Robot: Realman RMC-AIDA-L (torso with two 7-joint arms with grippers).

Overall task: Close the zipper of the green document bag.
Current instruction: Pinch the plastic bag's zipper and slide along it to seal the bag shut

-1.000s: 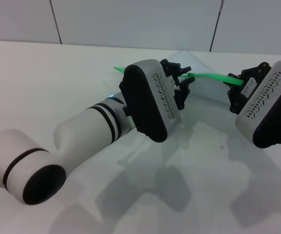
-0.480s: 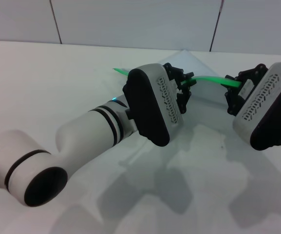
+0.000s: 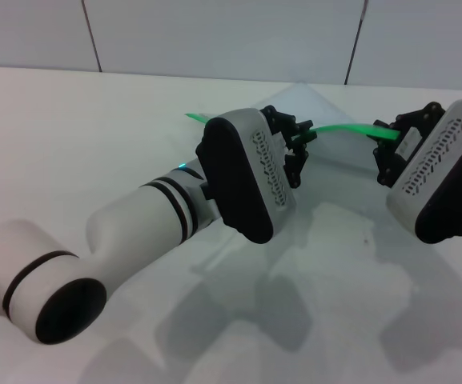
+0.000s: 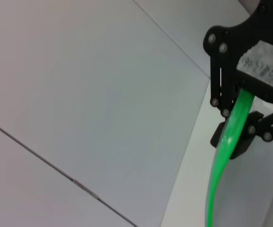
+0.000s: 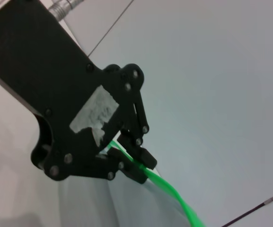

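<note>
Mid-pull: both end effectors grip the zipper edge of the green document bag.

The green document bag (image 3: 339, 172) lies on the white bench (image 3: 70, 136), far and right of centre, with its zipper (image 3: 339, 127) lifted as a slack, bowed green strip between the two arms. The left end effector (image 3: 299, 140) is clenched on the strip near its left part; whether it holds the slider is hidden. The right end effector (image 3: 387, 144) is clamped on the strip's right end, as the left wrist view confirms. Judging by this, closing is under way. The next move likely calls for one end effector anchoring the strip while the other draws along it, pulling the strip straight.
</note>
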